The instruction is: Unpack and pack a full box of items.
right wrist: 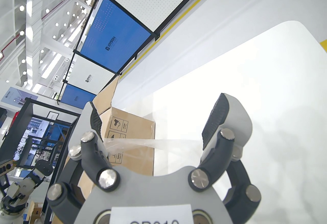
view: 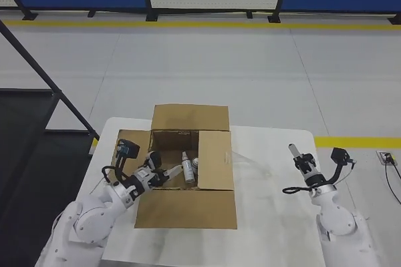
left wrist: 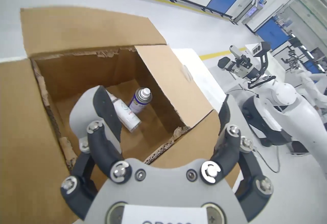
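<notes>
Box [view: 185,209] holds two cans [left wrist: 140,98]; L jaws apart over its opening, R jaws apart above table [view: 274,207].

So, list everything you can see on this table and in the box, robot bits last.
box: 1, brown cardboard, middle of the table, flaps open
white spray can: 1, white, lying on the floor of the box
blue spray can: 1, blue with a white cap, inside the box beside the white one
clear film strip: 1, transparent, on the table just right of the box
table: 1, white, under everything
left gripper: 1, grey with black fingers, open, at the box's opening above the cans
right gripper: 1, grey with black fingers, open, above the table to the right of the box
</notes>
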